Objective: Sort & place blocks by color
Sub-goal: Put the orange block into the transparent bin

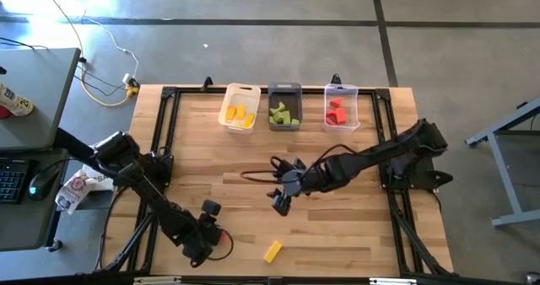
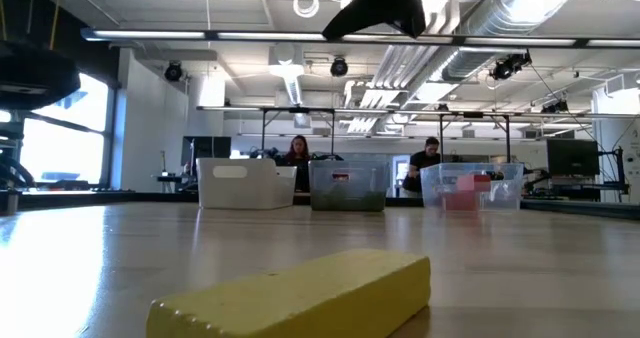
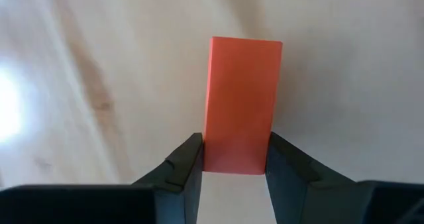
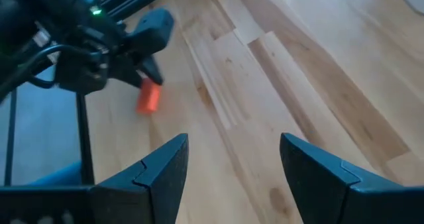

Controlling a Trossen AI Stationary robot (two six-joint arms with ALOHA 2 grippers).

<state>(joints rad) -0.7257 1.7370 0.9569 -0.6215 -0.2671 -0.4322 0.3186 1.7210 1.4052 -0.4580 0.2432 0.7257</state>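
High view, table [image 1: 354, 234]: wooden top in a black frame, with both arms reaching over it.
Left gripper [image 1: 213, 234]: low at the near left part of the table, clenched on a red block [image 1: 221, 234].
Left wrist view, red block [image 3: 241, 105]: rectangular, its near end clamped between the two dark fingers [image 3: 185, 168], the rest jutting out over the wood.
Right wrist view, same red block [image 4: 150, 97]: seen farther off, sticking out of the other arm's gripper [image 4: 149, 71], close above the wood.
Right gripper [image 1: 281, 202]: near the middle of the table, fingers half open and holding nothing.
Right wrist view, right gripper [image 4: 232, 164]: bare table planks show between its parted fingers [image 4: 165, 161].
Yellow block [image 1: 272, 250]: lies alone on the near part of the table, to the right of the left gripper and apart from it.
Low view, yellow block [image 2: 300, 293]: flat on the wood, closest to the camera.
White bin [image 1: 240, 94]: far edge of the table, left of the three, holding yellow blocks [image 1: 238, 116].
Grey bin [image 1: 284, 90]: middle of the row, holding green blocks [image 1: 283, 114].
Clear bin [image 1: 341, 91]: right of the row, holding red blocks [image 1: 337, 110].
Low view, background: two people [image 2: 299, 153] sit behind the bins, in the room beyond the table.
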